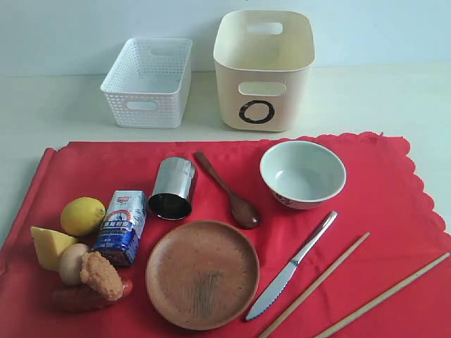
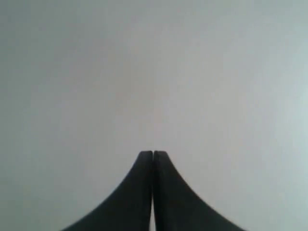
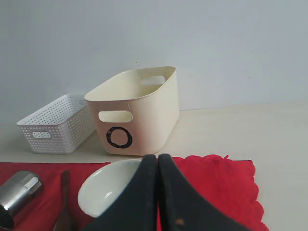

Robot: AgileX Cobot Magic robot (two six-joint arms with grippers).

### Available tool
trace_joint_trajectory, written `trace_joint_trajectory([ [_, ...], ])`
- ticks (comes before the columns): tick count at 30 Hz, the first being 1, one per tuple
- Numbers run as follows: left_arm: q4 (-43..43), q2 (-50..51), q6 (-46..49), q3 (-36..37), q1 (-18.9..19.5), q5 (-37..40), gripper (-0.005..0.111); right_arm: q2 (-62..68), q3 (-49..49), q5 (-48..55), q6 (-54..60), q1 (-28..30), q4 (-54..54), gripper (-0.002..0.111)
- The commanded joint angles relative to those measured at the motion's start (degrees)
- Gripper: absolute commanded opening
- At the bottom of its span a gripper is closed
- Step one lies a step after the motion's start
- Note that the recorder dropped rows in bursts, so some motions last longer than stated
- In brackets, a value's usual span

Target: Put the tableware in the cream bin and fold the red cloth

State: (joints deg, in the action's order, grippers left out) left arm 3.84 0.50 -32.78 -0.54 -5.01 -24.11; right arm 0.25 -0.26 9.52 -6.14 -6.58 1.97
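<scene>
The red cloth lies flat over the table's front. On it lie a steel cup on its side, a dark wooden spoon, a pale bowl, a brown plate, a serrated knife and two chopsticks. The cream bin stands behind the cloth. Neither arm shows in the exterior view. My left gripper is shut and faces a blank pale surface. My right gripper is shut with nothing in it, in front of the bowl, cup, spoon, cloth and bin.
A white lattice basket stands left of the cream bin. On the cloth's left lie a lemon, a milk carton, a yellow wedge, an egg and sausage-like food.
</scene>
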Motion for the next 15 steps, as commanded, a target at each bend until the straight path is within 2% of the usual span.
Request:
trace_joint_trajectory([
  [1, 0.7, 4.7, 0.7, -3.5, -0.2, -1.3, 0.002, -0.2, 0.3, -0.6, 0.1, -0.1, -0.5, 0.000],
  [7, 6.6, 18.9, 0.1, -7.3, -0.2, -1.3, 0.002, -0.2, 0.3, -0.6, 0.1, -0.1, -0.3, 0.000],
  [15, 24.4, 39.7, -10.2, -12.0, -0.2, -1.3, 0.002, -0.2, 0.3, -0.6, 0.1, -0.1, -0.3, 0.000],
])
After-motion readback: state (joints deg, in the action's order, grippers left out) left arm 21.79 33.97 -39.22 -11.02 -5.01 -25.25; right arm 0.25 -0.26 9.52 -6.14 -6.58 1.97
